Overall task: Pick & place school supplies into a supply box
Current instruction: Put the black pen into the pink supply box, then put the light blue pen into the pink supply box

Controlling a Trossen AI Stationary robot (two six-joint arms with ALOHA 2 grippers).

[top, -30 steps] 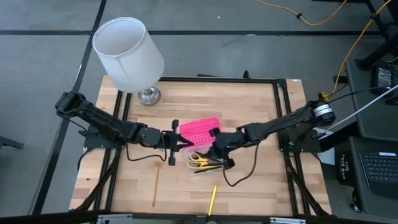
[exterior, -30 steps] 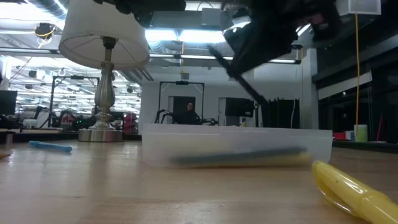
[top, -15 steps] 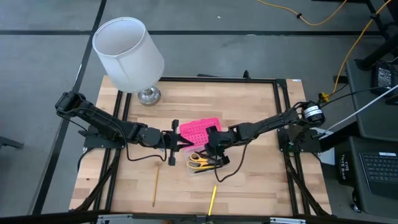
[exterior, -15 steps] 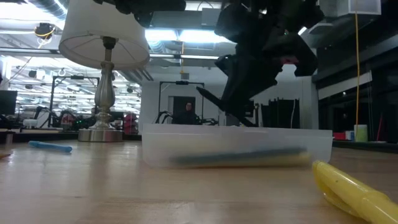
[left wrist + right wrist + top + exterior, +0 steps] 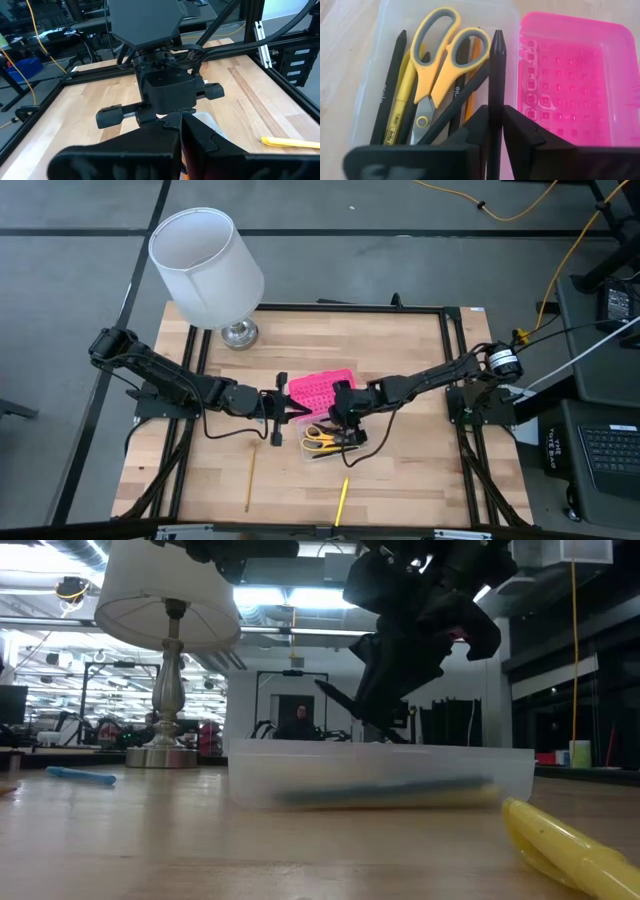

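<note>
Inside, the supply box (image 5: 365, 90) holds scissors (image 5: 436, 60) and pens; right gripper (image 5: 492, 131) pinches a black pen (image 5: 496, 75).

You get even, soft overhead light on the wooden tabletop (image 5: 400, 350), with only faint shadows under the arms. From table height, the ceiling lights (image 5: 270, 595) glare brightly, so the right arm (image 5: 420, 610) reads as a dark silhouette, and the yellow pen (image 5: 570, 850) nearest your lens is blurred. In the right wrist view, the pink lid (image 5: 570, 80) glows saturated and the near fingers (image 5: 470, 145) are soft.
</note>
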